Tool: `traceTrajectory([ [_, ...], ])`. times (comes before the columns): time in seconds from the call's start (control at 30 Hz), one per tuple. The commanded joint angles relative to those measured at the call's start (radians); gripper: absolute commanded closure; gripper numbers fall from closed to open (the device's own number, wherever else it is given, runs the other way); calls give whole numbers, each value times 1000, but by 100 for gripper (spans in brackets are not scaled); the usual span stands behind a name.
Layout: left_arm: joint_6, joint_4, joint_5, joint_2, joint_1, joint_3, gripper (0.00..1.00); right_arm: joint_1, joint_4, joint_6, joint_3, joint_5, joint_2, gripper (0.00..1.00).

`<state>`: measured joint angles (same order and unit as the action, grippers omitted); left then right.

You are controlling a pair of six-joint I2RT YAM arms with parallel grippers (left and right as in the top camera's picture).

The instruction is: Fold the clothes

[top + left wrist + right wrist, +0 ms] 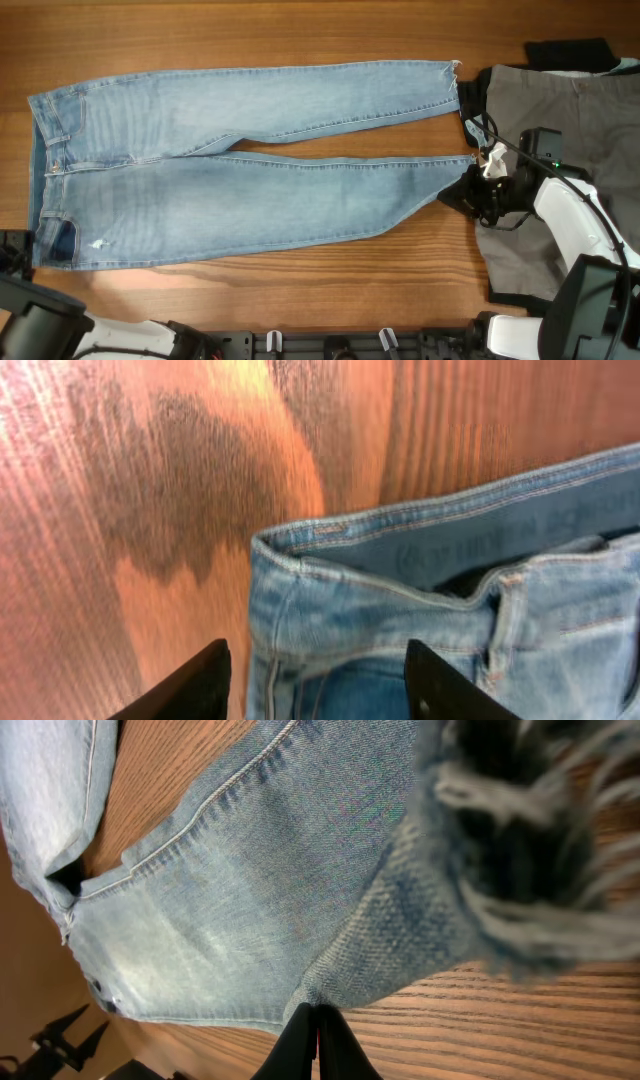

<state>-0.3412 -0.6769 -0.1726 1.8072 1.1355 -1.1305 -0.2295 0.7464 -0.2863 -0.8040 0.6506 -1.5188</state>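
The light-blue jeans (230, 170) lie spread long on the wooden table, waistband at the left and frayed hems at the right. My right gripper (478, 188) is at the near leg's hem. In the right wrist view its fingers (318, 1020) are shut on a raised fold of the denim (250, 890), with the frayed hem blurred close to the camera. My left gripper (22, 252) is at the near-left waistband corner. In the left wrist view its fingers (318, 680) are open, with the waistband corner (400, 600) between and ahead of them.
A grey garment (560, 110) lies at the right under my right arm, with a black cloth (570, 52) behind it. A strip of bare wood runs just below the jeans. Bare wood (150, 510) lies left of the waistband.
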Motion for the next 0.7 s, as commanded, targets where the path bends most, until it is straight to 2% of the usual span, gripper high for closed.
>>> traceTrajectory([
  [0.0,24,4,5,82,-1,5,45,4,-2,-13,-20,8,14,96],
  [0.1,24,-3,6,115,-1,5,46,4,-1,-13,-20,1,14,96],
  [0.13,24,-3,6,119,-1,5,49,4,-1,-12,-20,-6,14,96],
  [0.27,51,14,9,122,-1,5,69,4,2,-12,-20,-25,14,96],
  [0.3,51,17,5,122,-2,5,79,4,2,-12,-20,-26,14,96],
  [0.33,50,16,0,122,-1,5,94,4,2,-12,-20,-29,14,96],
  [0.37,50,12,-14,121,-1,5,96,4,3,-12,-20,-29,14,96],
  [0.5,46,-60,-21,92,-1,-17,96,4,7,-12,-20,-29,14,96],
  [0.6,-44,-214,109,43,-1,-105,96,4,17,-12,-20,-33,14,96],
  [0.67,-64,-290,129,11,-1,-167,96,4,18,-11,-20,-33,14,96],
])
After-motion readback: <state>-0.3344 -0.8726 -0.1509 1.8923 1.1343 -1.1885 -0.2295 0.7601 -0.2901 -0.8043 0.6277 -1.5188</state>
